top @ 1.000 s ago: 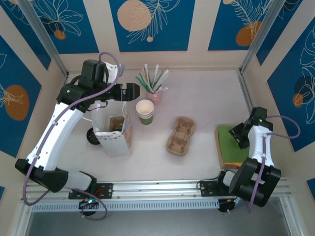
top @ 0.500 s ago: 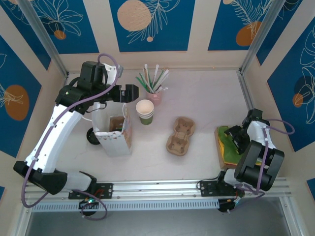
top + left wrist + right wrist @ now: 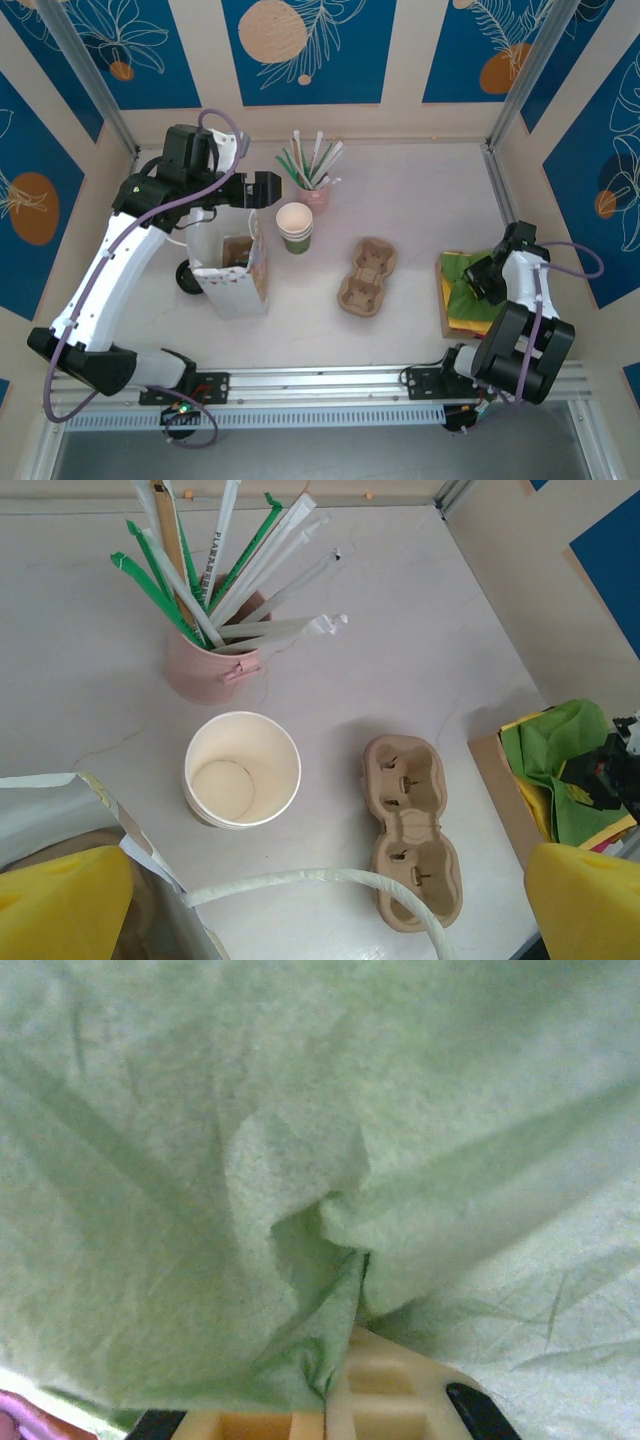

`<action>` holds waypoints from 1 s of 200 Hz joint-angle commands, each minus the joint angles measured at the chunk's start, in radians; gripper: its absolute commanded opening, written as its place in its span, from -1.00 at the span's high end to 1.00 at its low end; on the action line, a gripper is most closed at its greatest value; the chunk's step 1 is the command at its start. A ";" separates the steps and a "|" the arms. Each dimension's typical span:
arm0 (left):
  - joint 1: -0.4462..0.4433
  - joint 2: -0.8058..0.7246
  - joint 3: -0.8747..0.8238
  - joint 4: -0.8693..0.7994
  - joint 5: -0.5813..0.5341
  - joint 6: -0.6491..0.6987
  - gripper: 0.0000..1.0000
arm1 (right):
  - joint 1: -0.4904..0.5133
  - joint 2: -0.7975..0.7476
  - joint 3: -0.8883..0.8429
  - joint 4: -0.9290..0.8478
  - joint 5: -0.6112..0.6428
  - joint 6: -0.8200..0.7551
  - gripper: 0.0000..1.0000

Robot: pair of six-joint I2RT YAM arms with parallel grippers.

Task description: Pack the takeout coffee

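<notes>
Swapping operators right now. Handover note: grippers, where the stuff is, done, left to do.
Left gripper: open, above the white paper bag.
Right gripper: shut on the green paper napkin atop the stack at the table's right edge.
Brown pulp cup carrier: empty, mid-table.
Done: cannot tell whether the takeout coffee is in the bag.
To do: likely bag the napkin; check the coffee.

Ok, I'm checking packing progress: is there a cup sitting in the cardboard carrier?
No, both wells of the cardboard carrier are empty in the left wrist view.
</notes>
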 commanded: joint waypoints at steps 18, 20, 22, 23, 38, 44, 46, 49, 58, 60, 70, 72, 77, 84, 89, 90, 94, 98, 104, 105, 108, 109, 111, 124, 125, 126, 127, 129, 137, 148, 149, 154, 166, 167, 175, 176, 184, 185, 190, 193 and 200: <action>0.001 -0.014 0.000 0.009 -0.005 0.026 -1.00 | -0.004 -0.097 0.065 -0.103 0.005 0.013 1.00; 0.001 -0.014 0.001 0.009 -0.005 0.026 -1.00 | -0.004 -0.101 0.068 -0.106 0.003 0.012 1.00; 0.000 -0.014 0.000 0.009 -0.005 0.026 -1.00 | -0.004 -0.107 0.071 -0.109 0.000 0.013 1.00; 0.000 -0.013 0.001 0.009 -0.005 0.026 -1.00 | -0.004 -0.109 0.073 -0.109 0.000 0.013 1.00; 0.001 -0.014 0.002 0.009 -0.006 0.026 -1.00 | -0.006 -0.146 0.094 -0.131 -0.014 0.019 1.00; 0.001 -0.014 0.001 0.009 -0.006 0.025 -1.00 | -0.006 -0.160 0.106 -0.138 -0.022 0.019 1.00; 0.001 -0.014 0.001 0.009 -0.007 0.026 -1.00 | -0.007 -0.165 0.110 -0.142 -0.025 0.021 1.00; 0.002 -0.013 0.002 0.009 -0.007 0.025 -1.00 | -0.007 -0.170 0.117 -0.146 -0.028 0.021 1.00; 0.001 -0.013 0.003 0.009 -0.009 0.025 -1.00 | -0.004 -0.180 0.137 -0.158 -0.044 0.019 1.00; 0.001 -0.014 0.003 0.009 -0.011 0.025 -1.00 | -0.003 -0.183 0.143 -0.160 -0.051 0.018 1.00; 0.002 -0.013 0.004 0.009 -0.018 0.022 -1.00 | 0.007 -0.188 0.173 -0.176 -0.069 0.019 1.00; 0.001 -0.013 0.005 0.009 -0.020 0.021 -1.00 | 0.011 -0.188 0.179 -0.179 -0.072 0.019 1.00; 0.002 -0.013 0.006 0.009 -0.022 0.020 -1.00 | 0.025 -0.192 0.194 -0.179 -0.079 0.018 1.00; 0.002 -0.013 0.007 0.009 -0.028 0.019 -1.00 | 0.049 -0.196 0.218 -0.184 -0.079 0.020 1.00; 0.003 -0.014 0.007 0.009 -0.034 0.015 -1.00 | 0.069 -0.199 0.234 -0.187 -0.077 0.023 1.00; 0.003 -0.014 0.008 0.009 -0.036 0.014 -1.00 | 0.073 -0.201 0.237 -0.187 -0.076 0.024 1.00; 0.003 -0.015 0.009 0.009 -0.041 0.013 -1.00 | 0.091 -0.205 0.253 -0.186 -0.074 0.027 1.00; 0.004 -0.016 0.008 0.008 -0.049 0.010 -1.00 | 0.111 -0.210 0.266 -0.183 -0.070 0.029 1.00; 0.004 -0.018 0.008 0.007 -0.058 0.005 -1.00 | 0.142 -0.215 0.290 -0.179 -0.061 0.036 1.00; 0.005 -0.019 0.008 0.007 -0.061 0.004 -1.00 | 0.149 -0.216 0.293 -0.179 -0.058 0.038 1.00; 0.007 -0.019 0.008 0.009 -0.068 0.001 -1.00 | 0.166 -0.218 0.304 -0.175 -0.052 0.041 1.00; 0.007 -0.020 0.009 0.009 -0.069 0.001 -1.00 | 0.174 -0.220 0.306 -0.174 -0.050 0.042 1.00; 0.007 -0.021 0.009 0.009 -0.074 -0.003 -1.00 | 0.184 -0.221 0.316 -0.171 -0.046 0.044 1.00; 0.009 -0.029 0.007 0.009 -0.106 -0.017 -1.00 | 0.263 -0.228 0.364 -0.142 -0.036 0.059 1.00; 0.009 -0.029 0.007 0.009 -0.109 -0.017 -1.00 | 0.268 -0.228 0.368 -0.139 -0.037 0.059 1.00; 0.010 -0.030 0.006 0.009 -0.112 -0.019 -1.00 | 0.276 -0.227 0.372 -0.135 -0.037 0.061 1.00; 0.010 -0.031 0.005 0.009 -0.114 -0.021 -1.00 | 0.283 -0.226 0.375 -0.132 -0.037 0.061 1.00; 0.011 -0.033 0.006 0.009 -0.121 -0.023 -1.00 | 0.293 -0.225 0.381 -0.125 -0.040 0.061 1.00; 0.013 -0.040 0.004 0.009 -0.143 -0.033 -1.00 | 0.343 -0.221 0.412 -0.098 -0.041 0.068 1.00; 0.016 -0.050 0.001 0.008 -0.177 -0.048 -1.00 | 0.418 -0.205 0.450 -0.057 -0.035 0.073 1.00; 0.016 -0.051 0.001 0.007 -0.180 -0.049 -1.00 | 0.423 -0.203 0.455 -0.053 -0.034 0.073 1.00; 0.018 -0.057 0.000 0.006 -0.196 -0.056 -1.00 | 0.455 -0.193 0.473 -0.033 -0.036 0.069 1.00; 0.021 -0.069 -0.002 0.000 -0.232 -0.076 -1.00 | 0.527 -0.157 0.523 0.008 -0.037 0.063 1.00; 0.023 -0.072 -0.002 0.000 -0.233 -0.077 -1.00 | 0.533 -0.152 0.527 0.011 -0.038 0.062 1.00; 0.024 -0.080 -0.003 -0.004 -0.255 -0.091 -1.00 | 0.577 -0.121 0.563 0.037 -0.042 0.055 1.00; 0.025 -0.083 -0.004 -0.005 -0.257 -0.091 -1.00 | 0.582 -0.118 0.567 0.040 -0.041 0.055 1.00; 0.026 -0.091 -0.006 -0.010 -0.275 -0.103 -1.00 | 0.622 -0.085 0.601 0.063 -0.043 0.048 1.00; 0.026 -0.092 -0.006 -0.011 -0.277 -0.103 -1.00 | 0.627 -0.081 0.605 0.066 -0.043 0.047 1.00; 0.026 -0.098 -0.007 -0.016 -0.290 -0.109 -1.00 | 0.651 -0.061 0.627 0.082 -0.048 0.042 1.00; 0.027 -0.101 -0.008 -0.020 -0.298 -0.115 -1.00 | 0.663 -0.048 0.640 0.090 -0.052 0.039 1.00; 0.029 -0.106 -0.004 -0.034 -0.321 -0.125 -1.00 | 0.694 -0.016 0.673 0.109 -0.061 0.034 1.00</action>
